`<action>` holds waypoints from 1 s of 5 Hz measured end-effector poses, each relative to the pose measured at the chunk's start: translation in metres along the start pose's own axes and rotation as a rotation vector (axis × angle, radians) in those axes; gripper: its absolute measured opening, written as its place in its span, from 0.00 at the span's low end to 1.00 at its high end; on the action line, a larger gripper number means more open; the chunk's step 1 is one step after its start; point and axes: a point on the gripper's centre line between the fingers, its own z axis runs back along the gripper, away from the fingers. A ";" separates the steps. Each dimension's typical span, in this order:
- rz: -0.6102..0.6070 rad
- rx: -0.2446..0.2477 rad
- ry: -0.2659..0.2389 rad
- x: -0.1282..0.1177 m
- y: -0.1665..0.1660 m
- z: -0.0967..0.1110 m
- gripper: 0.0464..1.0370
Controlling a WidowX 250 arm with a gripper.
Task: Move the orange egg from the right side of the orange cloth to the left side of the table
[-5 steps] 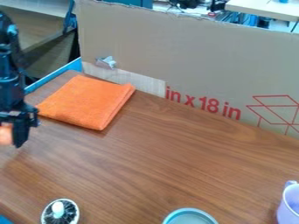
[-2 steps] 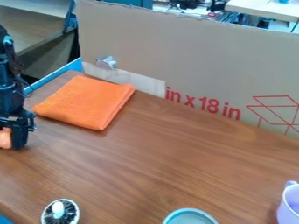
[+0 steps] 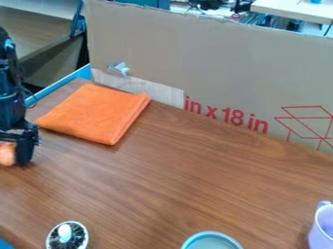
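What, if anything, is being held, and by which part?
Perhaps the peach-coloured thing at the gripper; cropped by the view's edge, its grip point is unclear.

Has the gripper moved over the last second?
Yes, slightly: the gripper now sits a little lower in the view, judged against the orange cloth, which lies where it did.

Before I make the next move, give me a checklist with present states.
1. Black metal-and-plastic end effector fully in view: not ok, left edge cuts it off.
2. Rounded peach-coloured object securely gripped: cannot tell.
3. Folded orange fabric cloth lying flat: ok.
4. Cloth untouched by end effector: cannot tell.
5. Lilac, rounded, handled cup upright: ok.
6. Cup well away from end effector: ok.
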 end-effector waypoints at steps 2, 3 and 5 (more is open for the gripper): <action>0.054 -0.032 -0.074 0.001 -0.005 0.024 0.96; 0.016 -0.017 -0.144 -0.004 -0.012 0.053 0.96; -0.135 0.016 -0.213 -0.040 -0.055 0.103 0.96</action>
